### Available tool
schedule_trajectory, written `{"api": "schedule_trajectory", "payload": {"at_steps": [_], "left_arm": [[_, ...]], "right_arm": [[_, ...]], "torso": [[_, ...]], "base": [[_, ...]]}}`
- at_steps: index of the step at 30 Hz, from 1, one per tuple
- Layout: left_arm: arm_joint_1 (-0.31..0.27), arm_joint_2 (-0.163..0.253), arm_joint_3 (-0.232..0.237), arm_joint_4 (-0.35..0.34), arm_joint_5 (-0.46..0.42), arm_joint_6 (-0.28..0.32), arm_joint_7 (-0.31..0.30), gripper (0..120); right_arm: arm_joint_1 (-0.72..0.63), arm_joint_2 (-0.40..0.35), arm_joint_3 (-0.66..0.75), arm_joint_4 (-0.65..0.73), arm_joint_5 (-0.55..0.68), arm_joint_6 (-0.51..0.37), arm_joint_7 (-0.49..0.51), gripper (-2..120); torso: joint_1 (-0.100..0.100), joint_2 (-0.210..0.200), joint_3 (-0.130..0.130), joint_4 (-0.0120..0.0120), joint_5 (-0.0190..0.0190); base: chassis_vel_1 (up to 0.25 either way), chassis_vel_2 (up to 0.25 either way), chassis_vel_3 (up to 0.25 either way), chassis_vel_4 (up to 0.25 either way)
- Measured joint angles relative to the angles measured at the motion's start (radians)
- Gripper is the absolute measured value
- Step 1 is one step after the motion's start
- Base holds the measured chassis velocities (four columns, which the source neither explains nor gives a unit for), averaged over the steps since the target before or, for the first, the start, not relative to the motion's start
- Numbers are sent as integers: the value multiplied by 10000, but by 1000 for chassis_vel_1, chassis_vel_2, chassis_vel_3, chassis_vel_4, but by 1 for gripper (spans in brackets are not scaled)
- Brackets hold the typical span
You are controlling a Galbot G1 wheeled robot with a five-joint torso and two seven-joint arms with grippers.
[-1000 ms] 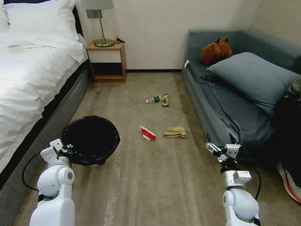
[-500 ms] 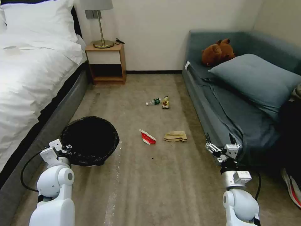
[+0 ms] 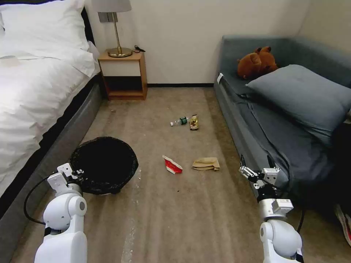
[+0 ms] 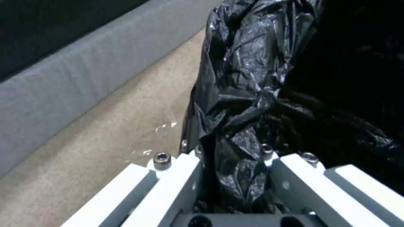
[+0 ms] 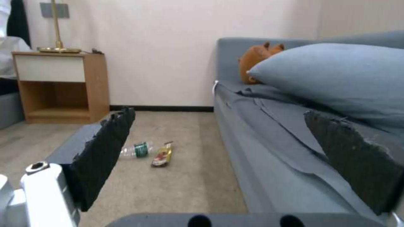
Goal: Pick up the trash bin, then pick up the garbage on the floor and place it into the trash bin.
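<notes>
A: Where is the trash bin, and does the robot have it?

B: It is held by the left gripper close to the bed, on the robot's left side. The left gripper is at its near rim. In the left wrist view its two white fingers are closed on a fold of the black bag that lines the bin.

A: And the right gripper?

B: It is raised beside the grey sofa, and it holds nothing. In the right wrist view the dark pads stand wide apart, with the floor between them.

A: Where does the garbage lie?

B: All on the floor between bed and sofa. The red-and-white wrapper and the brown paper bag are near each other, to the right of the bin. Further away, towards the wall, the small bottle lies just beside the gold snack wrapper.
</notes>
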Motion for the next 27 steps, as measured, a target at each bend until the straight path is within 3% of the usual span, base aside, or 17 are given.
{"api": "schedule_trajectory", "payload": {"at_steps": [27], "left_arm": [[40, -4, 28, -71, -173, -21, -7, 3]], "right_arm": [[-4, 0, -11, -9, -23, -6, 5, 100]], "torso": [[0, -1, 0, 0, 0]], "base": [[-67, 70, 69, -68]]}}
